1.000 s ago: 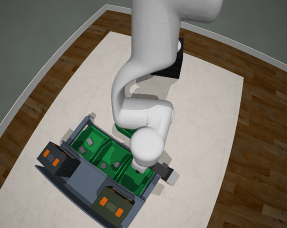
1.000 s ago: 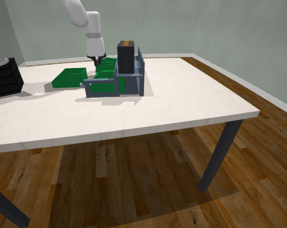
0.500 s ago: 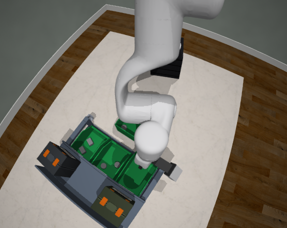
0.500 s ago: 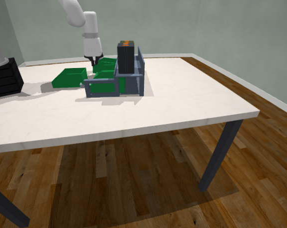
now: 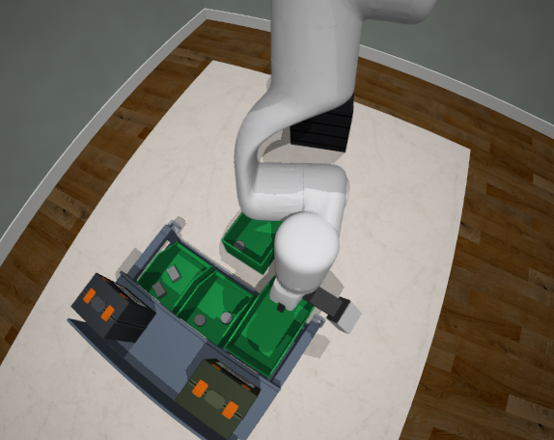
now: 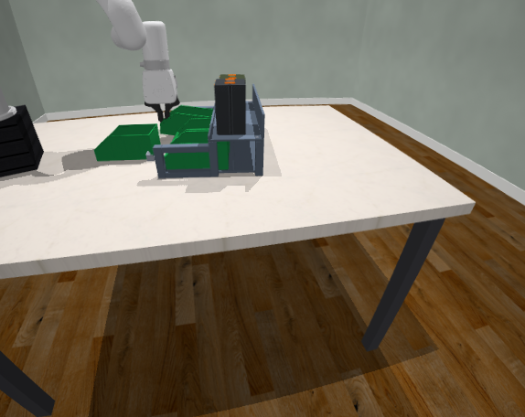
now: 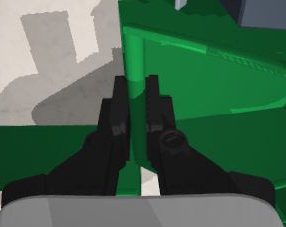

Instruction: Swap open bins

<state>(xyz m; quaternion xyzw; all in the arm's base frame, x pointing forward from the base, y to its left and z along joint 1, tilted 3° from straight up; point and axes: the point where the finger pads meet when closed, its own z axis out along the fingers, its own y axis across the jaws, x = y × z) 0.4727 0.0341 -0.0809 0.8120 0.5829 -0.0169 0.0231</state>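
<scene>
My gripper (image 5: 281, 307) (image 6: 165, 118) (image 7: 138, 94) is shut on the front wall of the empty green bin (image 5: 273, 333) (image 6: 178, 122) (image 7: 210, 85). This bin is lifted at its place at one end of the shelf (image 5: 167, 347) (image 6: 245, 155) (image 7: 267, 14) and looks tipped, front end raised. Whether its rear end touches the shelf is hidden. The other green bin (image 5: 254, 236) (image 6: 128, 142) (image 7: 41, 149) stands on the table in front of the shelf, partly under the arm, with a round grey part (image 5: 239, 246) inside.
Two more green bins, the middle one (image 5: 212, 301) and the far-end one (image 5: 181, 265), sit on the shelf with grey parts in them. A dark case (image 5: 133, 318) (image 6: 230, 110) and an olive case (image 5: 215, 398) stand on the shelf's upper board. The black robot base (image 5: 321, 127) (image 6: 9, 142) stands behind the arm.
</scene>
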